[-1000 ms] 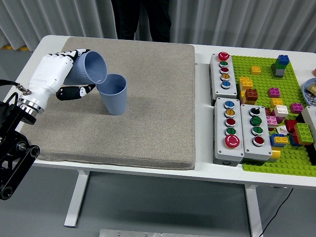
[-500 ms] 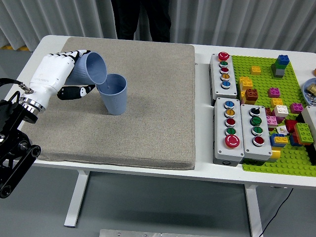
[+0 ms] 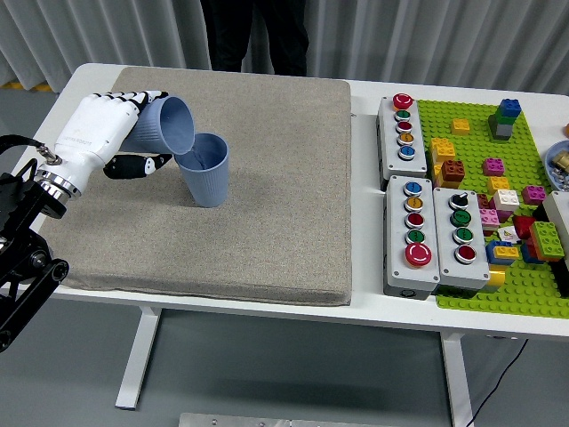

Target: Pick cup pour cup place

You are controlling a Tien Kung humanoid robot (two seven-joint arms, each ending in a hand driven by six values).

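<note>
My left hand (image 3: 133,133), white with black fingertips, is shut on a blue ribbed cup (image 3: 164,125). That cup is tipped on its side, its mouth pointing right and down over a second blue cup (image 3: 207,169). The second cup stands upright on the grey mat (image 3: 267,205), left of the mat's middle. The tilted cup's lip nearly meets the upright cup's left rim. I cannot see anything inside either cup. The right arm does not appear.
Three grey button boxes (image 3: 404,126) (image 3: 413,233) (image 3: 462,233) sit right of the mat. A green baseplate (image 3: 533,285) with several loose bricks fills the far right. A person in dark clothes (image 3: 253,36) stands behind the table's far edge.
My left hand has drifted slightly sideways and the held cup's tilt looks unchanged. The upright cup has not moved.
</note>
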